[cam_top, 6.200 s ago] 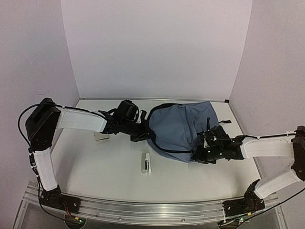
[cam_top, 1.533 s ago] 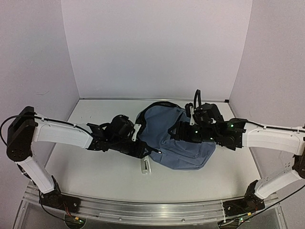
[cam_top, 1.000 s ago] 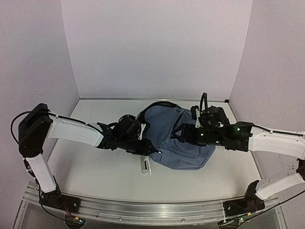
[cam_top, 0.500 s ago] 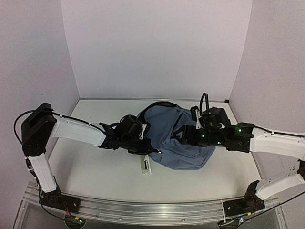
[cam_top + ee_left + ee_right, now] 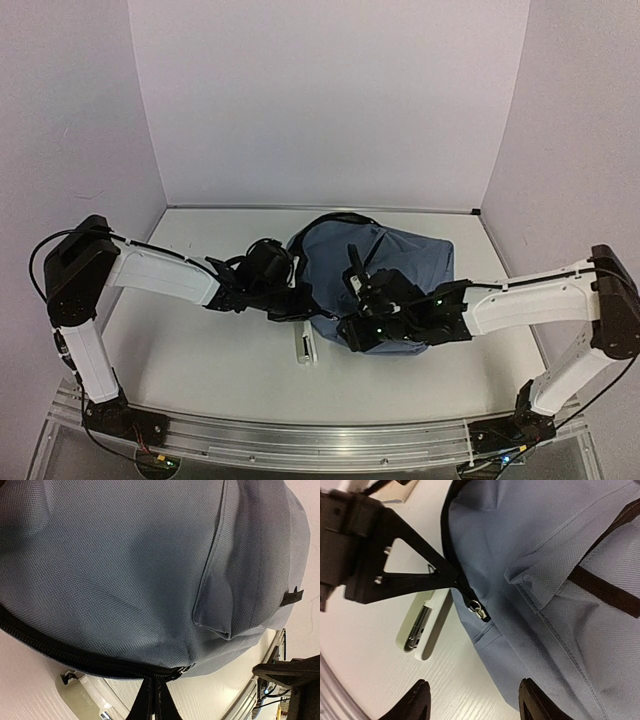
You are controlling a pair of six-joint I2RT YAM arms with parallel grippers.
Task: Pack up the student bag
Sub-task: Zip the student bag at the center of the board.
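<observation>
The slate-blue student bag [image 5: 412, 262] lies at mid-table, its black zipper line [image 5: 60, 652] running along its near-left edge. My left gripper [image 5: 308, 308] is shut on the student bag at that zipper edge; the closed fingers [image 5: 152, 700] meet just beside the silver zipper slider [image 5: 184, 669]. In the right wrist view the left gripper's fingers [image 5: 420, 575] converge on the zipper next to the slider ring [image 5: 477, 609]. My right gripper [image 5: 476, 700] hangs open over the bag's [image 5: 545, 580] near-left corner, with nothing between its fingertips.
A white stapler [image 5: 303, 346] lies on the table right beside the bag's near-left edge, under my left gripper; it also shows as the stapler [image 5: 422, 625] and the stapler [image 5: 82, 700]. A black strap [image 5: 605, 592] crosses the bag. Walls enclose the table on three sides.
My left gripper has shut on the bag's zipper edge. The right arm has swung from above the bag's far side down to its near-left corner, its jaws now part open.
</observation>
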